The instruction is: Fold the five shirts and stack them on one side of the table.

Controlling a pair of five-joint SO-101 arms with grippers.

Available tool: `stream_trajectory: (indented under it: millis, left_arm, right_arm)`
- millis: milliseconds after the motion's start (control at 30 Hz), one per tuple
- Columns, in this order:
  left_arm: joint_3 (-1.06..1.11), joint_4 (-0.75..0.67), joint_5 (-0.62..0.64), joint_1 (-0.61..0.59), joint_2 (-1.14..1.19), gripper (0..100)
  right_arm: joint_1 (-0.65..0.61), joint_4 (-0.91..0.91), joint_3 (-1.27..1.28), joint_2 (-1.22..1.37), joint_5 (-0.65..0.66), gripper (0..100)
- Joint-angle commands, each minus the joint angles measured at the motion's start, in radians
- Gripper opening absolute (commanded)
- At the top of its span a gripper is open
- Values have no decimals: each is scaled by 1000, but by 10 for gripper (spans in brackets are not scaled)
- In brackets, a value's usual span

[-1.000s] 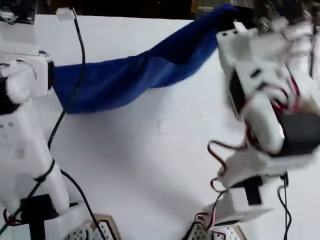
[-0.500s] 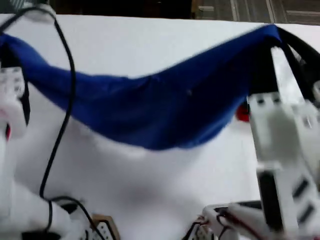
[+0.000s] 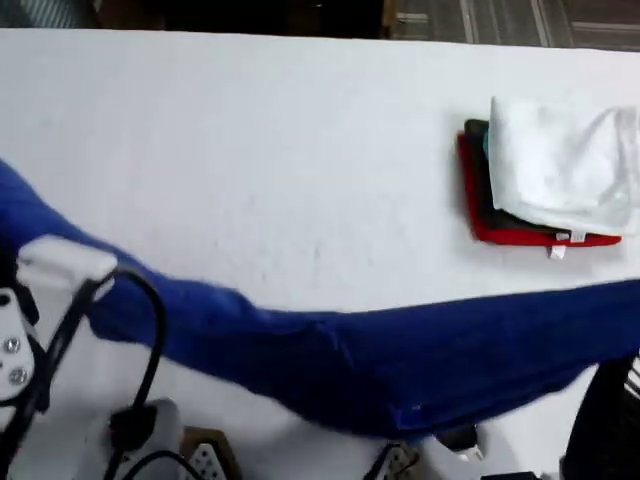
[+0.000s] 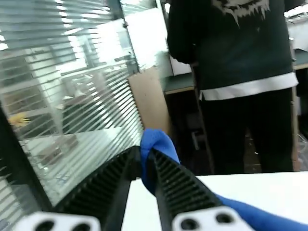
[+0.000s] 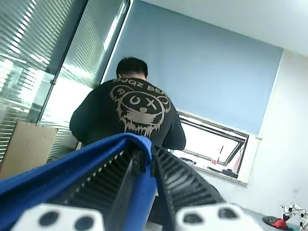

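A blue shirt [image 3: 400, 355] hangs stretched across the near side of the table, lifted high between both arms. My left gripper [image 4: 147, 163] is shut on one bunched end of the blue shirt [image 4: 155, 144], raised well above the table. My right gripper [image 5: 143, 161] is shut on the other end of the blue shirt [image 5: 72, 168], also tilted upward toward the room. At the far right of the table lies a stack of folded shirts [image 3: 540, 185]: white on top, dark beneath, red at the bottom.
The white table [image 3: 250, 150] stretches out behind the hanging shirt. A black cable [image 3: 150, 330] and part of an arm [image 3: 40, 300] sit at the near left. The arm bases stand at the near edge.
Both arms have lifted the blue shirt up and pulled it toward the near edge. It no longer covers the far side, and the folded stack at the right has come into sight.
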Motion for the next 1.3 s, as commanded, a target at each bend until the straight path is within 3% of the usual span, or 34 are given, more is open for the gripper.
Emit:
stream_trajectory:
  millis: [0,333,733,1067,1267]
  left_arm:
    - [22,8,0,-64,-8,28]
    - [206,6,0,-75,-21,28]
    - [455,8,2,-87,-32,28]
    - [702,-6,34,-129,-282,28]
    - [723,-6,34,-130,-411,28]
  right_arm:
    - [13,16,9,-2,9,19]
    - [5,5,147,8,8,19]
    - [5,-134,199,7,51,19]
    - [4,-125,190,-5,49,19]
    - [4,-119,198,-61,49,19]
